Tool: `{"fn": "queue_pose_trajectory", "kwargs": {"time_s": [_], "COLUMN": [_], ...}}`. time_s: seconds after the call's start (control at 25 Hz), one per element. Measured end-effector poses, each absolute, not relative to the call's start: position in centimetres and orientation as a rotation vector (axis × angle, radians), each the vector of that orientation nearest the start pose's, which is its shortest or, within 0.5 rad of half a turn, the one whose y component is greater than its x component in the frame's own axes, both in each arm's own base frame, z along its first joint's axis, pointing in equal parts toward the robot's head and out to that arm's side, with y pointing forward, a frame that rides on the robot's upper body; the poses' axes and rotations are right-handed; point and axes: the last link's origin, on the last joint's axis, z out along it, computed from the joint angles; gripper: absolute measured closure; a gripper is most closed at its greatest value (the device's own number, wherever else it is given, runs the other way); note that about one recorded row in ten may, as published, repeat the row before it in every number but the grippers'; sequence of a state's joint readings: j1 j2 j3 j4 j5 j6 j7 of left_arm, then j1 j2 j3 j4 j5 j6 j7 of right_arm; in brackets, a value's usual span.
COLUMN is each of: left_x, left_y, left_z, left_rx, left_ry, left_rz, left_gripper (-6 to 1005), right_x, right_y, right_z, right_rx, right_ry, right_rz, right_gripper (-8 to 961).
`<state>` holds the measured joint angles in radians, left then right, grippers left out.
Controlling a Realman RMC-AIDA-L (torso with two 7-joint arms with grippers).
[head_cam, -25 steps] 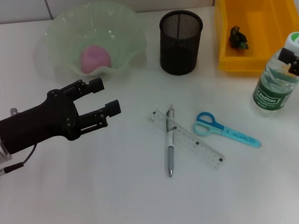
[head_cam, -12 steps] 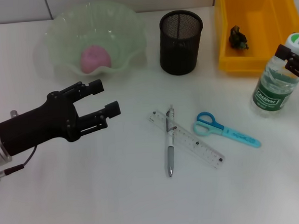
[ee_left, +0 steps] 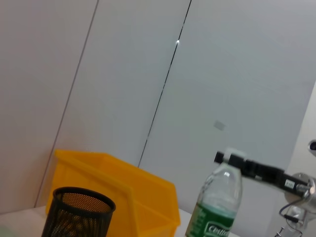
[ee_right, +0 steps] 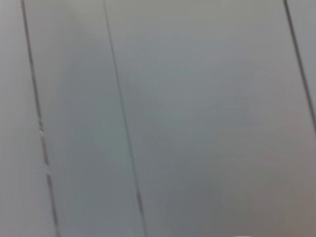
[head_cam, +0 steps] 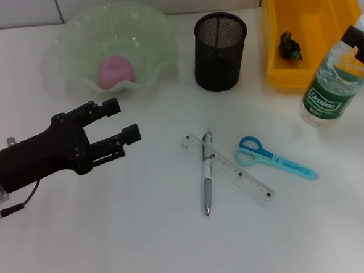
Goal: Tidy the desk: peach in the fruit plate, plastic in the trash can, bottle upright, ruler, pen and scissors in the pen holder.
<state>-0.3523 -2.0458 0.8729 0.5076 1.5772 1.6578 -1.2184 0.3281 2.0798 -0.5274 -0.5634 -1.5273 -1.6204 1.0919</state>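
While gripped near its neck by the right gripper (head_cam: 360,41) at the head view's right edge, water bottle (head_cam: 330,89) hanging tilted a little above the white desk (head_cam: 114,239), just beside the yellow bin (head_cam: 308,30); fingers pinching the neck under the cap. Left gripper (head_cam: 120,120) held low over the desk's left side, fingers spread apart, nothing between them. Pink peach (head_cam: 115,70) lying in the pale green fruit plate (head_cam: 71,38). Dark crumpled plastic (head_cam: 290,46) resting inside the yellow bin. Black mesh pen holder (head_cam: 219,42) upright between plate and bin. Clear ruler (head_cam: 228,169) flat mid-desk, silver pen (head_cam: 207,178) crossed over it, blue scissors (head_cam: 273,158) just beside them, toward the bottle.
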Motion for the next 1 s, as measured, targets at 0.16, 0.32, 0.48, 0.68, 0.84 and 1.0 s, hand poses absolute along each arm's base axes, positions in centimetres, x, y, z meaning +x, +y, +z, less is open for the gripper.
{"fn": "queue_pose_trajectory", "kwargs": {"time_s": [0.16,0.32,0.48,0.68,0.84,1.0], "left_x": [-29.0,-29.7,-30.7,-31.9,-32.5,-32.9], "left_y": [27.1,26.5,25.7,24.9,24.5,24.1], "left_z": [0.7,1.0,1.7,3.0,3.6,4.1], "left_rx": [-2.525,-2.511,-2.468,-2.395,-2.361,-2.324], "left_ry": [-0.674,-0.683,-0.699,-0.699,-0.699,-0.693], "left_rz": [-1.091,-1.086,-1.075,-1.08,-1.079,-1.082], "left_gripper": [201,200,200,200,201,201], "right_x": [27.3,24.7,20.4,16.7,15.1,13.7], "right_y": [31.3,32.9,36.0,37.8,38.5,38.9], "right_z": [5.4,4.0,-0.1,-3.8,-5.4,-7.1], "right_rx": [-2.216,-2.316,-2.454,-2.549,-2.603,-2.643], "right_ry": [0.496,0.467,0.459,0.406,0.387,0.374], "right_rz": [1.227,1.259,1.242,1.201,1.154,1.102], "right_gripper": [516,516,516,516,516,517]}}
